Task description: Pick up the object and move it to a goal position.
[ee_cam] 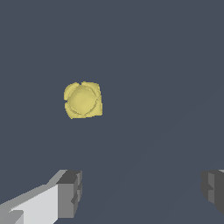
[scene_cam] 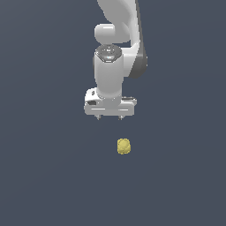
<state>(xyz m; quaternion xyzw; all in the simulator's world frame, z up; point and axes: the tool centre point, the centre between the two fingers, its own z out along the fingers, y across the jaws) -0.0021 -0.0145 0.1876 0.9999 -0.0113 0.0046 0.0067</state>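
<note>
The object [scene_cam: 124,146] is a small pale-yellow rounded lump with a bumpy surface, lying on the dark grey floor. The white gripper [scene_cam: 109,118] hangs above it, a little to the exterior view's left, with its short fingers spread wide and nothing between them. In the wrist view the object [ee_cam: 83,100] lies apart from the gripper [ee_cam: 142,192], whose two grey fingertips [ee_cam: 70,194] stand far apart. The object is not between the fingers.
The white arm [scene_cam: 117,39] rises out of the top of the exterior view. The plain dark grey floor [scene_cam: 44,176] fills the rest of both views.
</note>
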